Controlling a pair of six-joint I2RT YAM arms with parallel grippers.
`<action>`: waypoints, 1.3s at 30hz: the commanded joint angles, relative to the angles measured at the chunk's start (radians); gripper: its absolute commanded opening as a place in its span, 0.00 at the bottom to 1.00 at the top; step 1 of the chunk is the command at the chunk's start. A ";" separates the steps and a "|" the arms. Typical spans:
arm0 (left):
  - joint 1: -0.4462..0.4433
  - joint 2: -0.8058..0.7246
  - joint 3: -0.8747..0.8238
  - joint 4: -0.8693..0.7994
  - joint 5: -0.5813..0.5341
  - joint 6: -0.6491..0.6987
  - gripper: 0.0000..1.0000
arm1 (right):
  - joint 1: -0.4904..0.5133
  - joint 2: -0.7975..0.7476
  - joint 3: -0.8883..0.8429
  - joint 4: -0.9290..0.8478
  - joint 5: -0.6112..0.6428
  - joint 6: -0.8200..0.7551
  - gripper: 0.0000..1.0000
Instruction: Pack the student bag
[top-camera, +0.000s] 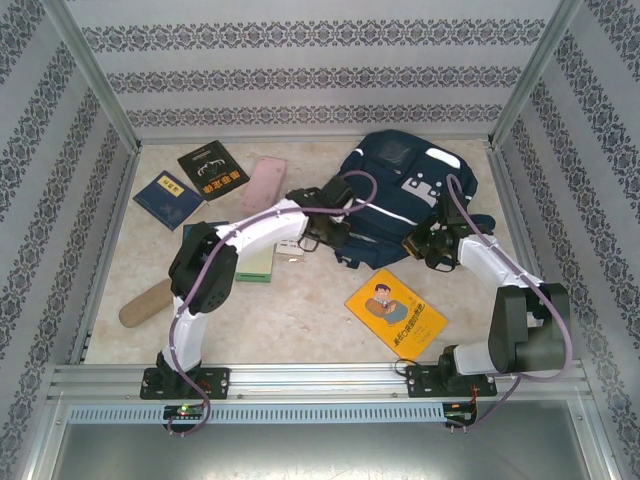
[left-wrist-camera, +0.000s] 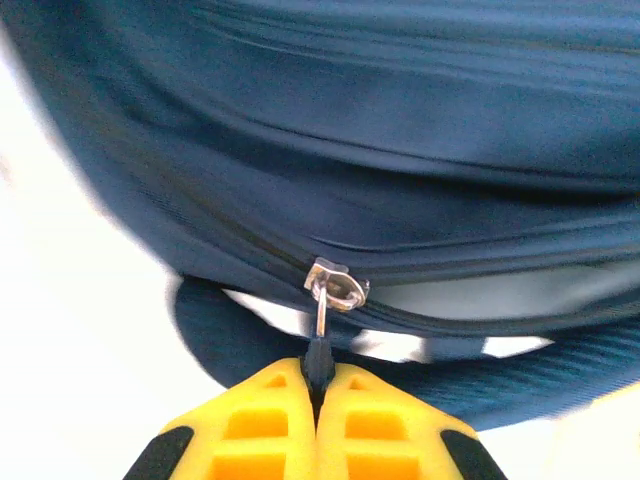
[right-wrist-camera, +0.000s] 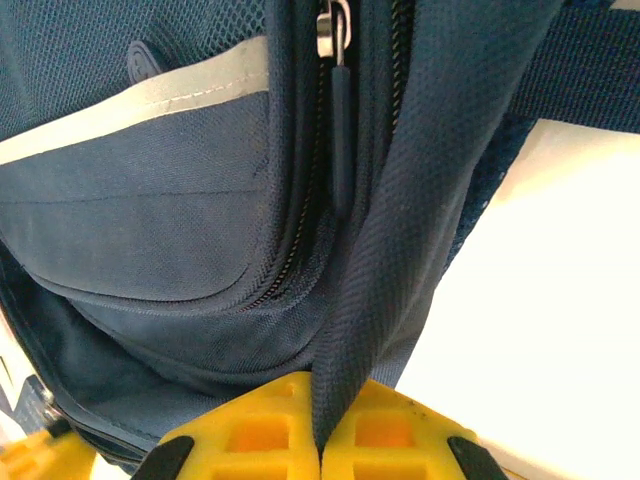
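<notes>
Cloth makes the student bag (top-camera: 405, 200) soft and floppy; it lies near the table's (top-camera: 300, 300) far right corner. Left gripper (left-wrist-camera: 318, 390) is closed on the zip pull (left-wrist-camera: 319, 352). Right gripper (right-wrist-camera: 320, 425) is closed on a strap (right-wrist-camera: 390, 230). Both look like good spots to hold, though thin.

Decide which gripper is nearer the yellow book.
Right. The right gripper, shut on a bag strap, lies just beyond the yellow book; the left gripper, on the zipper pull, sits farther left.
</notes>
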 joint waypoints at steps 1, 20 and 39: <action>0.105 0.047 0.076 -0.156 -0.137 0.041 0.00 | -0.040 -0.037 0.021 -0.048 0.109 -0.072 0.00; 0.043 -0.121 -0.089 0.041 0.112 -0.013 0.00 | -0.165 0.310 0.431 -0.098 0.174 -0.200 0.00; -0.163 0.090 0.148 0.092 0.279 -0.106 0.00 | -0.002 0.038 0.239 -0.212 0.107 -0.095 0.55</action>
